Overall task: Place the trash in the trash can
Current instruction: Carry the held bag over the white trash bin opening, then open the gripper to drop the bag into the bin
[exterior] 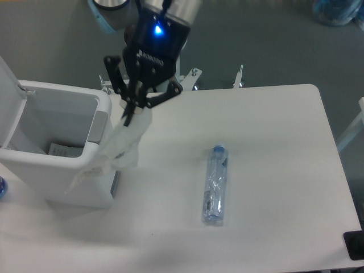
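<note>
My gripper (132, 111) is shut on the top of a clear wrinkly plastic wrapper (116, 147), which hangs down in the air beside the right wall of the trash can (34, 165). The can is a white rectangular bin at the left with its lid raised open and a grey panel on its right side. The wrapper's lower end dangles over the can's right rim. A clear water bottle (215, 183) with a blue cap lies on the white table (273, 148) to the right, well apart from the gripper.
Some paper lies at the bottom of the open can. A dark object (355, 245) sits at the table's right front corner. The arm's base column (153, 74) stands behind the table's back edge.
</note>
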Robot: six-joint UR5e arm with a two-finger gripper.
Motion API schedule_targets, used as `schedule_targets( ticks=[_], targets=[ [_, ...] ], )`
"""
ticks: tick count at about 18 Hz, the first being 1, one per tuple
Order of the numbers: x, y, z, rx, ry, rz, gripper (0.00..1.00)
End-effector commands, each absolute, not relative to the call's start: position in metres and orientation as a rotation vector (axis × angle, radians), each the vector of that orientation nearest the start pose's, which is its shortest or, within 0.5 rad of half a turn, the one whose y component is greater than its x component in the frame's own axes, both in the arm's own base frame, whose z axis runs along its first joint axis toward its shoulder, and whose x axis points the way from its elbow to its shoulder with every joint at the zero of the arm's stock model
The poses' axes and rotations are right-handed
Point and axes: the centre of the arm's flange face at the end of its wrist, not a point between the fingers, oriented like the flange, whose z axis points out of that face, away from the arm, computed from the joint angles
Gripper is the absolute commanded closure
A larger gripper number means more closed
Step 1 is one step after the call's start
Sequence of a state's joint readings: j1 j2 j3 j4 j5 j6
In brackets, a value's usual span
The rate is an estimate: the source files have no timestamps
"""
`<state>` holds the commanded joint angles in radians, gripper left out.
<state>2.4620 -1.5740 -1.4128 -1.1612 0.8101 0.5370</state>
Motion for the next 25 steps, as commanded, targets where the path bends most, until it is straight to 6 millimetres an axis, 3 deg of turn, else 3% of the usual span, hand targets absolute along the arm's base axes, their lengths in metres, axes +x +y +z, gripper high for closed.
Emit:
schedule_targets(
  ticks=[3, 6, 7, 9, 13, 17, 20, 21, 23, 25],
  targets=[
    [-0.255, 0.475, 0.648, -2.209, -0.127, -0.287, 1.0],
    [-0.213, 0.469, 0.645, -2.219, -0.075, -0.314, 1.0],
    [-0.192, 0.456, 0.637, -2.226, -0.054, -0.314, 1.0],
    [-0.173, 0.441, 0.627, -2.234, -0.047, -0.321, 1.0],
    [-0.166, 0.436, 0.603, -2.26, -0.049, -0.346, 1.0],
    [-0.178, 0.446, 0.57, -2.33, -0.09, -0.355, 1.0],
    [-0.181, 0.449, 0.562, -2.341, -0.095, -0.364, 1.0],
    [-0.183, 0.45, 0.561, -2.343, -0.09, -0.362, 0.78],
    [-0.185, 0.453, 0.555, -2.347, 0.022, -0.326, 0.0],
    [-0.186, 0.453, 0.551, -2.349, 0.043, -0.318, 0.0]
  ],
)
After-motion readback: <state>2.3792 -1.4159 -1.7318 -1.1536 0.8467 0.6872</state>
